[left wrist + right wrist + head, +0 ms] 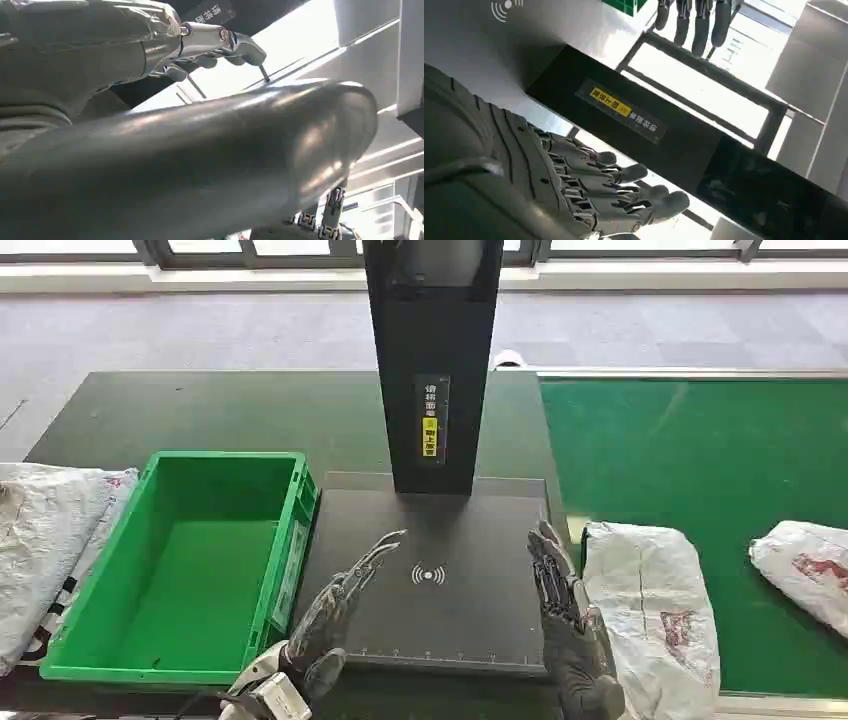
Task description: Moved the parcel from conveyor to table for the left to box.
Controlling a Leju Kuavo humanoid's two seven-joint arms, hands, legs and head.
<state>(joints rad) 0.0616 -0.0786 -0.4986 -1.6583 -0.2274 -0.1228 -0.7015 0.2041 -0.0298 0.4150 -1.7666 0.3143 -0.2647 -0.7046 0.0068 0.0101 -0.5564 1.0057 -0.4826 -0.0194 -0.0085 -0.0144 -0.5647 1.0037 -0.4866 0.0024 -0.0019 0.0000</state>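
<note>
A white plastic-wrapped parcel (650, 615) lies on the green conveyor belt (690, 450), right beside the dark scanner pad (430, 575). My right hand (565, 615) hovers over the pad's right edge, fingers extended and empty, just left of that parcel. Over the pad's left part my left hand (335, 615) is held open with its fingers stretched forward. A green plastic box (185, 565) stands empty to the left of the pad. In the right wrist view my right hand's fingers (624, 192) are straight with nothing in them. The left wrist view shows my left hand's thumb (200, 160) close up.
A second white parcel (805, 570) lies further right on the belt. White sacks (45, 540) sit left of the green box. A black scanner column (432, 360) with a yellow label rises behind the pad.
</note>
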